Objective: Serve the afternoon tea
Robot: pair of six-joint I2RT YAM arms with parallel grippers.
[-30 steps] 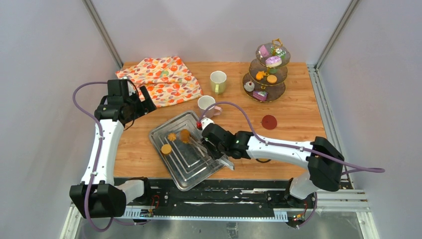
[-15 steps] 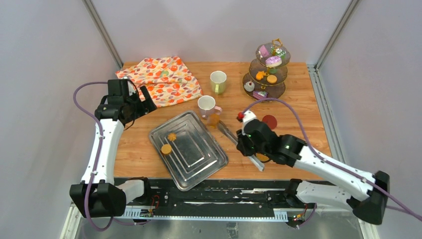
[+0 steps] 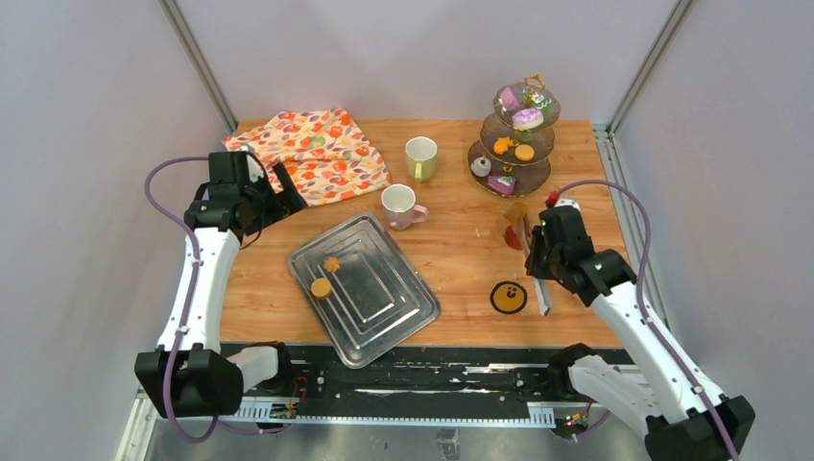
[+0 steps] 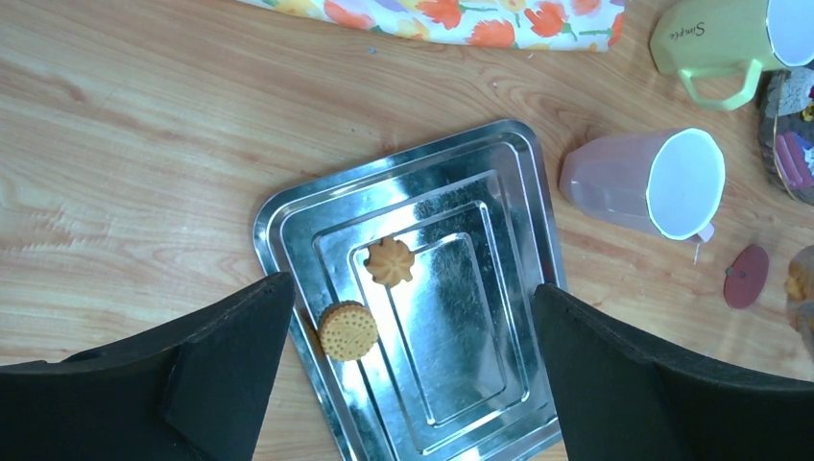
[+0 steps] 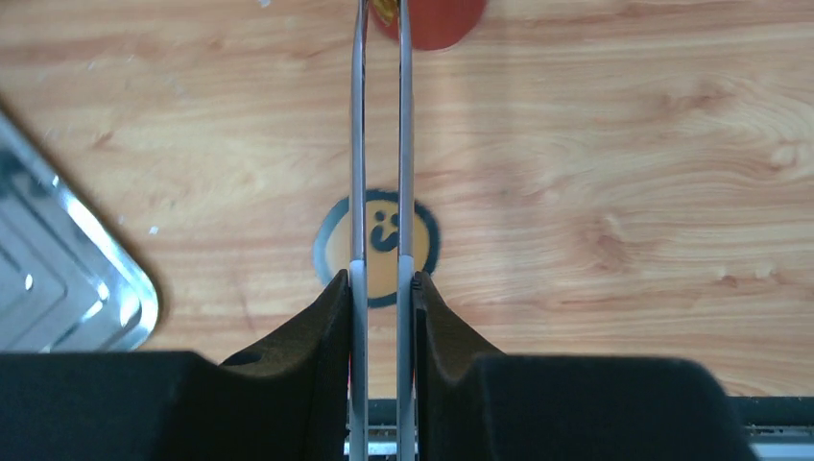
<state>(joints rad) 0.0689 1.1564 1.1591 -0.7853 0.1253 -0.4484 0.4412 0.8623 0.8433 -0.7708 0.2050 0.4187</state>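
Note:
My right gripper [image 3: 536, 257] is shut on the long metal tongs [image 3: 530, 252], which pinch an orange cookie [image 3: 516, 212] at their tip, just in front of the tiered stand [image 3: 550, 176]. In the right wrist view the fingers [image 5: 336, 307] clamp the tongs [image 5: 380, 144]. The stand holds a pink-iced donut [image 3: 528, 118], purple cake [image 3: 509, 99] and orange cookies [image 3: 524, 152]. Two orange cookies [image 3: 331, 263] [image 3: 321, 287] lie on the metal tray [image 3: 384, 298]. The pink mug [image 3: 398, 205] and pale-green mug [image 3: 419, 157] stand behind the tray. My left gripper [image 3: 278, 192] is open and empty, high above the tray [image 4: 461, 327].
The orange floral cloth [image 3: 312, 154] lies at the back left. A red coaster [image 3: 519, 237] sits under the tongs' tip and a smiley coaster [image 3: 508, 297] is near the front right, also in the right wrist view [image 5: 379, 245].
My right arm swung from the tray to the right, carrying one orange cookie in the tongs toward the stand. The tray went from three cookies to two. The left arm stayed still.

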